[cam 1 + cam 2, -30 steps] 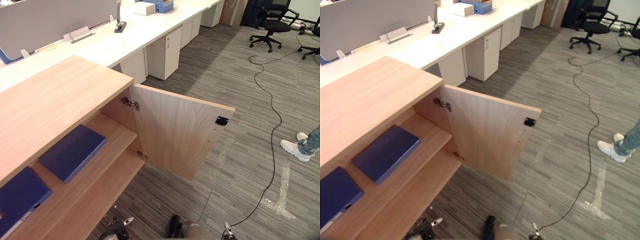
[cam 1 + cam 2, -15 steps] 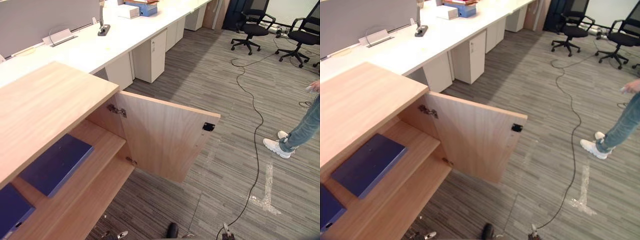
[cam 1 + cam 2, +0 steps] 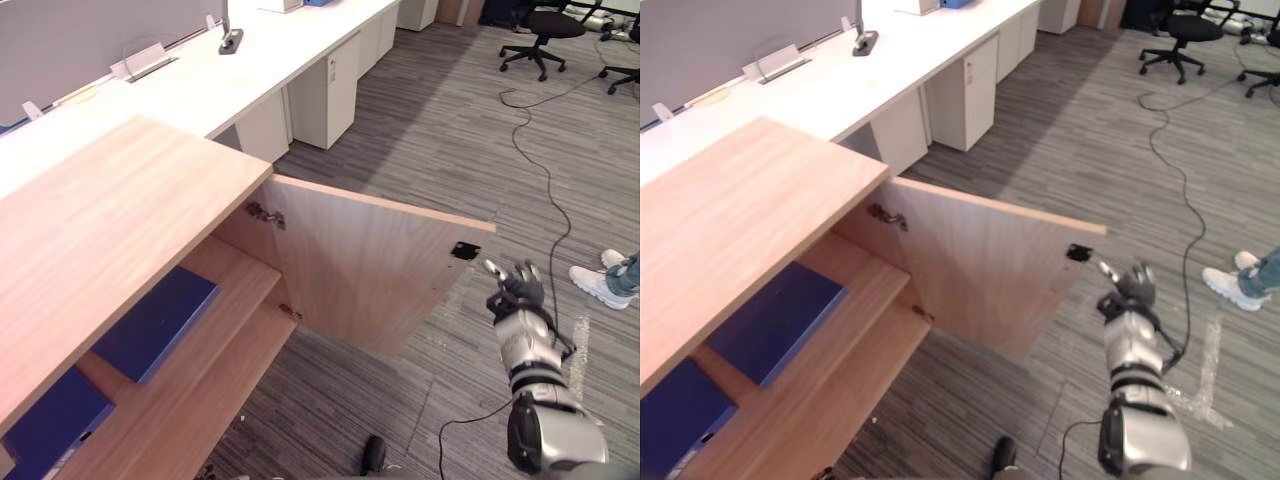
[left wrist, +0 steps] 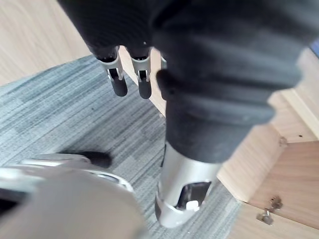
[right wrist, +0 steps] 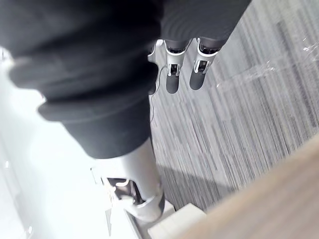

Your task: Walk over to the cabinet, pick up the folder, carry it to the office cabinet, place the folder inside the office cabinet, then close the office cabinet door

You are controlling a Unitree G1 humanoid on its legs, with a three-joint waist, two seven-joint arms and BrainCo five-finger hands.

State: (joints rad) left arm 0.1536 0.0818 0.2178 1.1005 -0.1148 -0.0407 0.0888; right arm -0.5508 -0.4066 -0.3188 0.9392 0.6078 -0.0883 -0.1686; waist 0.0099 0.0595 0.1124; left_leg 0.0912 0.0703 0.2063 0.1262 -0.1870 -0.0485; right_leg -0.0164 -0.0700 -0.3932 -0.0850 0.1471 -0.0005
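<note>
The wooden office cabinet (image 3: 110, 210) stands at my left with its door (image 3: 370, 265) swung wide open. A blue folder (image 3: 155, 322) lies flat on the upper shelf, and a second blue folder (image 3: 50, 425) lies further left. My right hand (image 3: 520, 300) is raised just right of the door's free edge, near the black latch (image 3: 465, 250), apart from it. Its fingers (image 5: 172, 79) are straight and hold nothing. My left hand (image 4: 189, 74) hangs low by the cabinet's base, its fingers (image 4: 119, 82) straight and empty.
A long white desk (image 3: 200, 90) with white drawer units (image 3: 325, 95) runs behind the cabinet. Office chairs (image 3: 545, 25) stand at the far right. A person's white shoe (image 3: 598, 285) is on the grey carpet right of my hand.
My right hand has risen into the eye views beside the door's free edge. The camera has shifted; the cabinet, door and folders stay as they were.
</note>
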